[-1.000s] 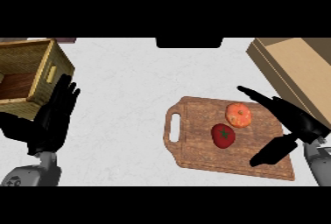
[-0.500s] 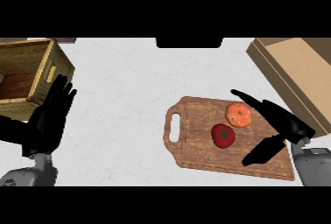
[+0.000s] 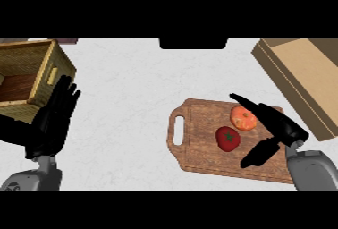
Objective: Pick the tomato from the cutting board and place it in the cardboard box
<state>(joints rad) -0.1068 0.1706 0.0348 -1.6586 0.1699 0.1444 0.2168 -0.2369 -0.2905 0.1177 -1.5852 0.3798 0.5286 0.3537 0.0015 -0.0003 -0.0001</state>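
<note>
White marbled counter [image 3: 145, 89], wicker basket [image 3: 30, 76] at its left edge

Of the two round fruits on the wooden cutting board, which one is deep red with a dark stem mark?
The deep red tomato, lower and nearer the board's middle. The other, the orange-pink fruit, is paler and partly covered by the right hand.

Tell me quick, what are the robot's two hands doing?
Left hand: open, holding nothing, resting at the left.
Right hand: open over the cutting board, holding nothing.
</note>
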